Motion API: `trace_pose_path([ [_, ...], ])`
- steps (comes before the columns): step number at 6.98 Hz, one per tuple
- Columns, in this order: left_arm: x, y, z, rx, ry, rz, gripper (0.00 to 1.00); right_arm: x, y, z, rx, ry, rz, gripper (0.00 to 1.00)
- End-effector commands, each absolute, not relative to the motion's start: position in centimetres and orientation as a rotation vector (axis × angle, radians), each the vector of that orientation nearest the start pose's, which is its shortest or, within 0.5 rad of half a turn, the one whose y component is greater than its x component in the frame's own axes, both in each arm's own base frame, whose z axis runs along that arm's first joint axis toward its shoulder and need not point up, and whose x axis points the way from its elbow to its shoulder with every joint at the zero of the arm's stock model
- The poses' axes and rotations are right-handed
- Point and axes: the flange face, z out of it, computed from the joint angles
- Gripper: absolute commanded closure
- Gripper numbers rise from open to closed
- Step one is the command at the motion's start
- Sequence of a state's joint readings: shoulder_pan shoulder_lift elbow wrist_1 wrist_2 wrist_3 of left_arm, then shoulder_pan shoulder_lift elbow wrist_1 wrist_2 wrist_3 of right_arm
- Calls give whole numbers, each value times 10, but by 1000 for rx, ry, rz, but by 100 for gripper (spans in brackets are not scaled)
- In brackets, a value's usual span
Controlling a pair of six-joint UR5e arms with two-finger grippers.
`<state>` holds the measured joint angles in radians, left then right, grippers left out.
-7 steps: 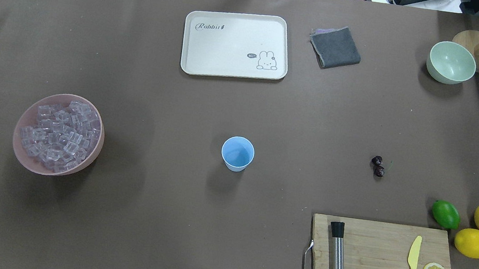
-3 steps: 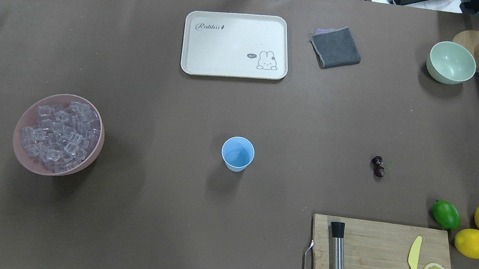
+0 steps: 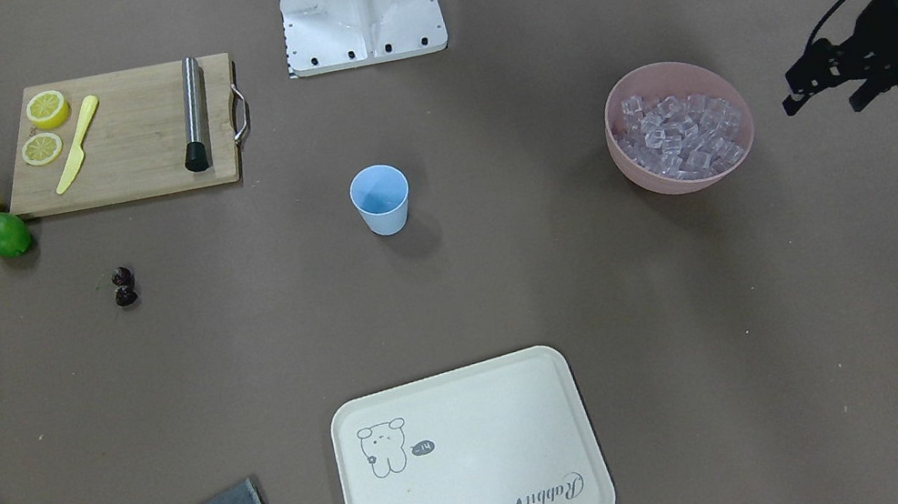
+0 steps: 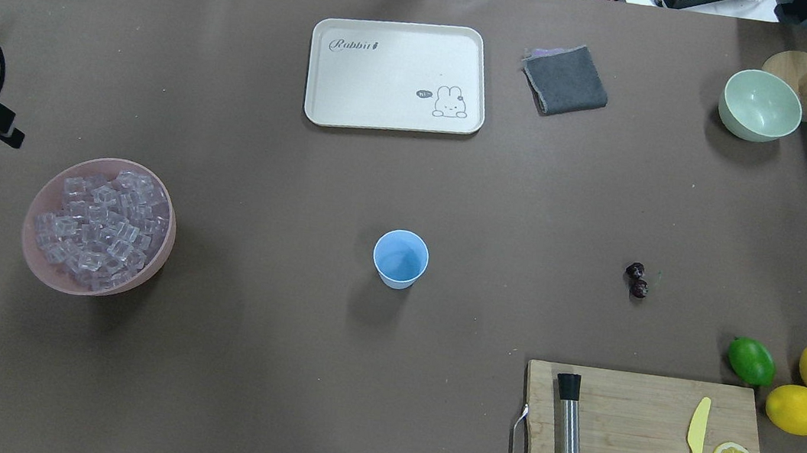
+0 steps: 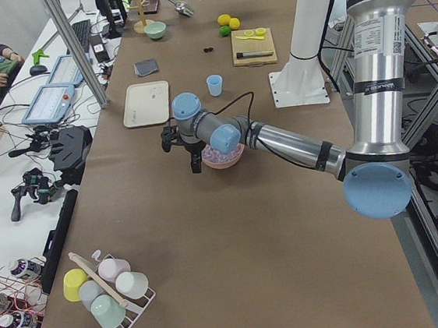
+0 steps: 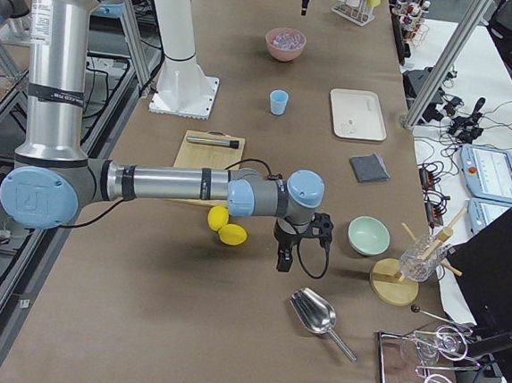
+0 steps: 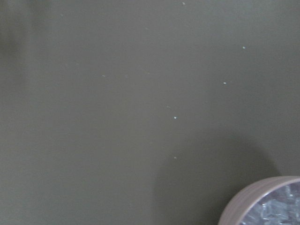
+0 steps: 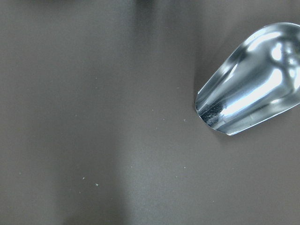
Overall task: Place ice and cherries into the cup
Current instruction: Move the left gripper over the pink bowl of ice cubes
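Note:
The light blue cup stands upright mid-table, seemingly empty; it also shows in the front view. The ice fills a pink bowl to its left. The cherries lie on the table right of the cup. My left gripper hovers beside the pink bowl on the side away from the cup, its fingers apart and empty; it shows at the left edge of the overhead view. My right gripper shows in the right and left side views, far from the cup, its fingers apart and empty.
A cream tray, a grey cloth and a pale green bowl lie at the far side. A cutting board with muddler, knife and lemon slices, a lime and two lemons sit near right. A metal scoop lies under the right wrist.
My left gripper has come into the overhead view at its left edge, beside the pink bowl. Nothing on the table has moved.

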<state>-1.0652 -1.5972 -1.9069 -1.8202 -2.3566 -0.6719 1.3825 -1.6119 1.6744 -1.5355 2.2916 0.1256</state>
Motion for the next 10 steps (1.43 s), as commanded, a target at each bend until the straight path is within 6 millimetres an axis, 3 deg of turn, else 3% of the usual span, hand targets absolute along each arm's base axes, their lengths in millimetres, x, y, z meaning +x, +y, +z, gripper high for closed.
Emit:
trace_pose_path([
  [1, 243, -428, 393, 105, 1018, 275, 3, -25, -485, 627, -21, -726, -97, 0],
  [2, 250, -415, 371, 156, 1023, 325, 3, -25, -485, 628, -22, -725, -98, 0],
  [3, 266, -399, 364, 198, 997, 382, 3, -25, -485, 627, -21, -726, -98, 0],
  [4, 281, -391, 369, 253, 954, 508, 3, -28, -485, 628, -24, -726, -102, 0],
  [7, 281, -396, 389, 375, 774, 750, 3, -35, -484, 629, -34, -726, -113, 0],
  [8, 282, -397, 395, 384, 721, 782, 3, -35, -484, 629, -34, -727, -113, 0],
  [10, 304, -386, 403, 399, 645, 821, 3, -38, -484, 631, -42, -731, -117, 0],
])
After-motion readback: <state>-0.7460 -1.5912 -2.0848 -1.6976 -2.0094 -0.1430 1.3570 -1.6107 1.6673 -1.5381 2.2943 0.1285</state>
